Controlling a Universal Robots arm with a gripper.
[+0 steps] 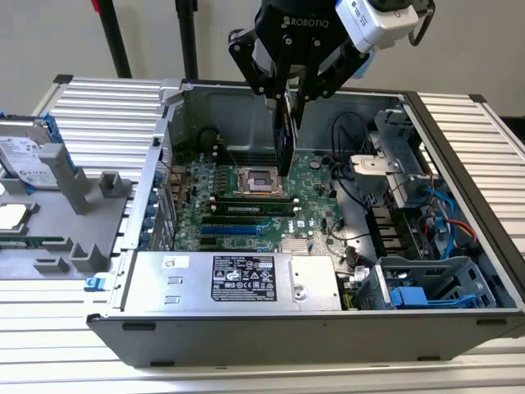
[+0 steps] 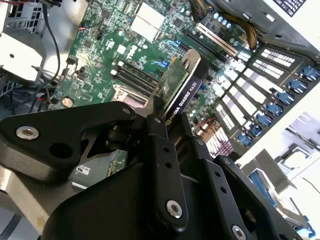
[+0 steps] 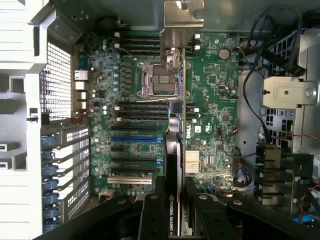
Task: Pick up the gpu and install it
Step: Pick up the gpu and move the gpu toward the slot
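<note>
Gripper (image 1: 287, 113), clamped on the gpu (image 1: 285, 148), holds it edge-down above the motherboard (image 1: 316, 176), where clean seating likely needs its edge squared to a slot (image 3: 137, 138).

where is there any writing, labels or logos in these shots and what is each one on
gripper, shut on the gpu: white maker's name across its body, legible
gpu: white name and model lettering along its black edge, legible in both wrist views
power supply: black label, print too small to read
hard drive: white label, too small to read
motherboard: tiny white markings, unreadable
</note>
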